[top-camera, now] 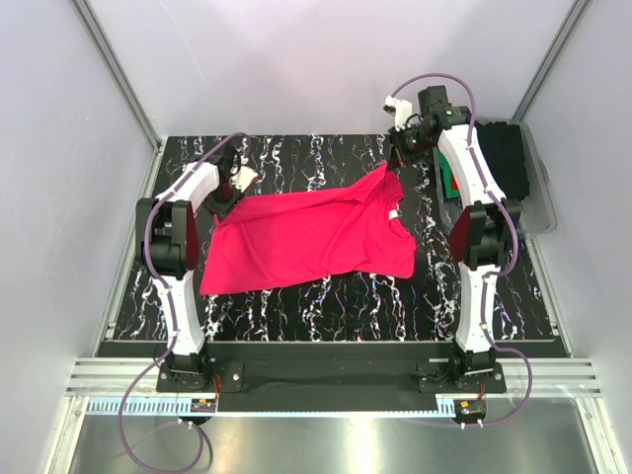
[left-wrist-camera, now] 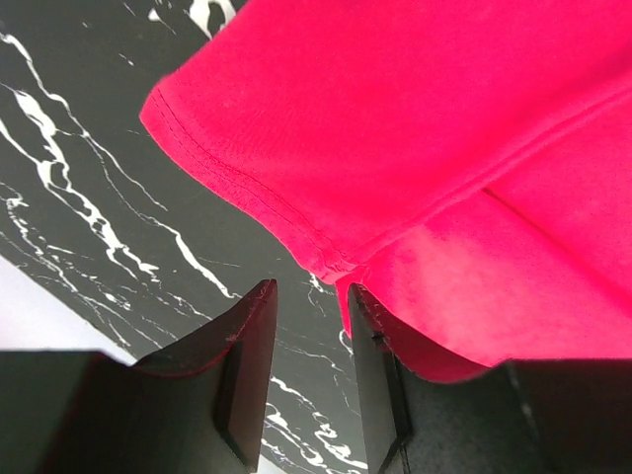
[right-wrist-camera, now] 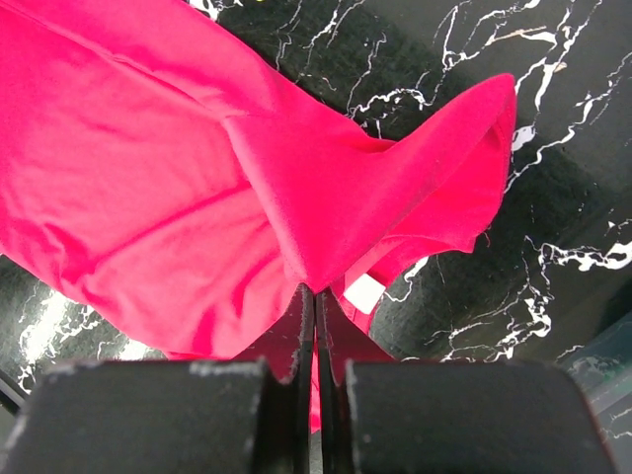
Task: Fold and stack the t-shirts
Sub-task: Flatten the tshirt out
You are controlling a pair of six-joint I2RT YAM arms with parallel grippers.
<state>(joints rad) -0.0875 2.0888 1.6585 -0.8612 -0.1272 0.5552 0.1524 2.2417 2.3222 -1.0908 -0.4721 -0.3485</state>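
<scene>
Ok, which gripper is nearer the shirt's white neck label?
Right. The right gripper pinches the pink shirt just beside the label; the left gripper is at the shirt's opposite corner.

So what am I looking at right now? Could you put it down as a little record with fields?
surface: black marbled table
main item: pinkish-red t-shirt, spread mostly flat, one far corner drawn up to a point
left gripper: jaws apart, at the t-shirt's hem, nothing pinched between them
right gripper: shut on a fold of the t-shirt, beside its white label
bin: at the table's right edge, dark clothes inside
</scene>
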